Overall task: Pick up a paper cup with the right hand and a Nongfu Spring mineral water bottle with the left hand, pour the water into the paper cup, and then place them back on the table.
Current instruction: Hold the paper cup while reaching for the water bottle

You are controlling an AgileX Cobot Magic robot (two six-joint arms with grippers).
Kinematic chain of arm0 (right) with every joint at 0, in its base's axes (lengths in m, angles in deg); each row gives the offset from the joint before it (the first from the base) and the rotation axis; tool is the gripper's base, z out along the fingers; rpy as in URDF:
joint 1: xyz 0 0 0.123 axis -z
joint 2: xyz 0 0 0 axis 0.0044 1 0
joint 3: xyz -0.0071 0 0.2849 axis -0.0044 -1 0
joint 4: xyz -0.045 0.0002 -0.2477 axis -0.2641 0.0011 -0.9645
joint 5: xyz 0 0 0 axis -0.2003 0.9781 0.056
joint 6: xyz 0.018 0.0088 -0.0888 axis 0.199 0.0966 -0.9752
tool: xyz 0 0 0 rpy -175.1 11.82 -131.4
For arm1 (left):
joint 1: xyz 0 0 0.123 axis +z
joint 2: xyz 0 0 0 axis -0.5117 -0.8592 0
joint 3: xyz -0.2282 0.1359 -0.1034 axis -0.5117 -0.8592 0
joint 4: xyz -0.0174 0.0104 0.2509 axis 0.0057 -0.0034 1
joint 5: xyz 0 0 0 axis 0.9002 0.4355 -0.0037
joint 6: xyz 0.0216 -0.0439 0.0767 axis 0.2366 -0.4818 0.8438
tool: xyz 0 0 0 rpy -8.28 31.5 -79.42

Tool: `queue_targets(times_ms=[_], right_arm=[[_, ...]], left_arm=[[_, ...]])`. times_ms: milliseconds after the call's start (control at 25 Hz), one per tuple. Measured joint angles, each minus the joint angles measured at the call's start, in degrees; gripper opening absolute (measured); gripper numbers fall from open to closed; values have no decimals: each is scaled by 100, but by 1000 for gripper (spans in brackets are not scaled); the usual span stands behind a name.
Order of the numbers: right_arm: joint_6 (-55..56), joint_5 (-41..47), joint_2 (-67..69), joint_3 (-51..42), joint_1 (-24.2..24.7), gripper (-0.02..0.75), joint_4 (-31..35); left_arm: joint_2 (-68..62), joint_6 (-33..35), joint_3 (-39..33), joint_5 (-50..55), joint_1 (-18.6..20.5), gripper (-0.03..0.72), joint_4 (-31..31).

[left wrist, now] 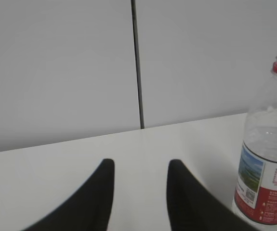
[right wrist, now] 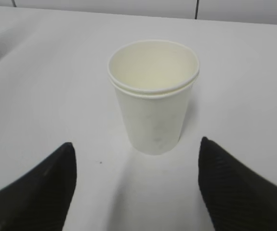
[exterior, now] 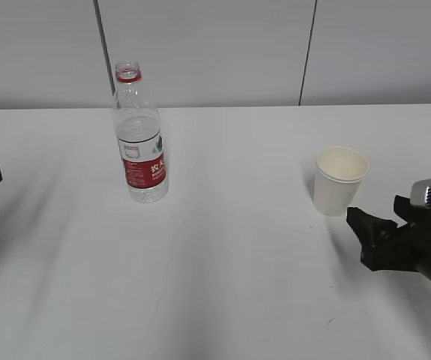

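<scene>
Paper cup stands upright on the table, right of centre, just ahead of your right hand, whose jaws gape wide and hold nothing. Well to its left, the uncapped Nongfu Spring mineral water bottle stands upright. Your left hand sits narrowly parted beside it, empty.

Bottle: clear, glossy plastic with a red plastic neck ring and a smooth printed label. Cup: matt cream paper with a rolled rim. Table: smooth white surface with a dull sheen; right gripper fingers: matt black, finely textured.
</scene>
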State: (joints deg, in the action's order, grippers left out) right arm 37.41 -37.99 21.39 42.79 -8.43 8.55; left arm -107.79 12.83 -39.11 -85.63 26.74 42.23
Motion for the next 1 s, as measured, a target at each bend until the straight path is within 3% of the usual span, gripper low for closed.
queue_targets(times_ms=[1000], right_arm=[[3,-12,1568,1545,0,605,265]], left_arm=[[0,0,0,-313,0,239,7]])
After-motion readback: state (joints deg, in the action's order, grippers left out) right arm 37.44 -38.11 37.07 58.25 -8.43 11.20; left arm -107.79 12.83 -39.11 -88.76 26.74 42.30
